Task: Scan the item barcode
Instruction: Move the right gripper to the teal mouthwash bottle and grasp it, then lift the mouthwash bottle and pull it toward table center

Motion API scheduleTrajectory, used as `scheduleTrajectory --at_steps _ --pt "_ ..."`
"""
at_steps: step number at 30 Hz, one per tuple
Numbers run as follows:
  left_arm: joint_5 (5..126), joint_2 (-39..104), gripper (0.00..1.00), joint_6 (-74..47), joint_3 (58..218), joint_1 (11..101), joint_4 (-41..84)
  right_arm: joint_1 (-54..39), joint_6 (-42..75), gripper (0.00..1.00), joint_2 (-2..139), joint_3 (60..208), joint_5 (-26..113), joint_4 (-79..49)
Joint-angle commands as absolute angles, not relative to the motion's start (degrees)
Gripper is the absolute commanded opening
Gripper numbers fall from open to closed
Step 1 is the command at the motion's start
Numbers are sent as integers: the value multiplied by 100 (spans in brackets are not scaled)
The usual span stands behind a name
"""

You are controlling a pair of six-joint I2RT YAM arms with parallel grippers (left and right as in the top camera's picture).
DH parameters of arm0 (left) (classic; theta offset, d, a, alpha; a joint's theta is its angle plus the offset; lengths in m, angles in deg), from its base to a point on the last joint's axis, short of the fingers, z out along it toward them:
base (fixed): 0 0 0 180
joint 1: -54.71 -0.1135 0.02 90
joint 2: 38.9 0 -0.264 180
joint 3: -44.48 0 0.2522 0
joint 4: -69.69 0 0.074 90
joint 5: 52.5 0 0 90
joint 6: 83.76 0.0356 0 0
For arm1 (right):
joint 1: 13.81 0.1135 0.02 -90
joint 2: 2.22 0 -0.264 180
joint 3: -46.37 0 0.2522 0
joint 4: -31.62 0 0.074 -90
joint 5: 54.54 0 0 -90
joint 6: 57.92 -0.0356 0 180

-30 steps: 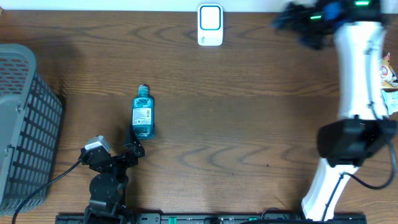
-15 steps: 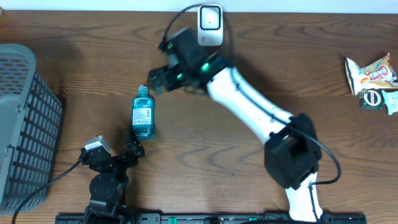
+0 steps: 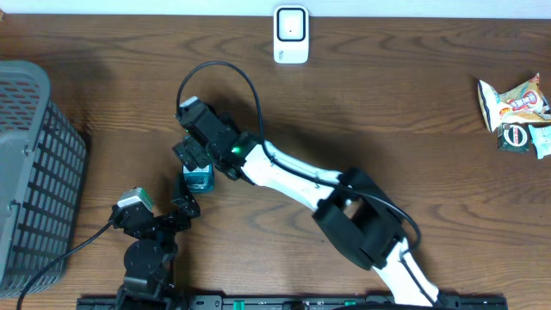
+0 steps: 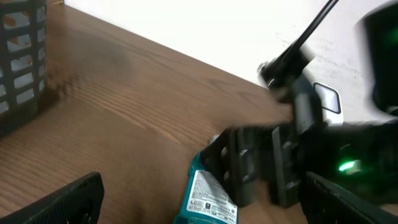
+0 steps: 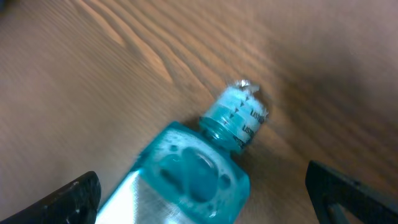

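Scanning is not yet begun: the bottle [image 3: 198, 179] lies flat at 9 o'clock, well apart from the scanner [image 3: 291, 34] at 12. The right gripper [image 3: 193, 160] hovers over it, jaws spread, empty; the left gripper [image 3: 182, 200] at 7 o'clock is likewise spread. Grasp, lift and presentation remain.

right end effector [image 5: 205, 194] open; left end effector [image 4: 208, 202] apparently open.
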State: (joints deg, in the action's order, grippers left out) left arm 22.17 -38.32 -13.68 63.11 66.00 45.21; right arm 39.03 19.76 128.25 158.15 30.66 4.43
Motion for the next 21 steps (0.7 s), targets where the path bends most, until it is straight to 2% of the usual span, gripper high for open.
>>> scheduleTrajectory --at_steps 1,7,11,18,21 --pt "2186 -3856 98 -1401 6210 6593 4379 3887 2171 99 13144 15763 3000 524" --pt "2186 -3856 98 -1403 6210 6593 4379 3905 2145 99 13173 15763 3007 261" --pt "2186 -3856 98 -1403 6210 6593 4379 3911 2149 99 13173 15763 2972 -370" --pt "2184 -3856 98 -1403 6210 6593 4379 3793 2160 94 13170 15763 2436 -1616" --pt "2184 -3856 98 -1403 6210 6593 4379 3660 2280 86 13149 15763 2443 -1878"
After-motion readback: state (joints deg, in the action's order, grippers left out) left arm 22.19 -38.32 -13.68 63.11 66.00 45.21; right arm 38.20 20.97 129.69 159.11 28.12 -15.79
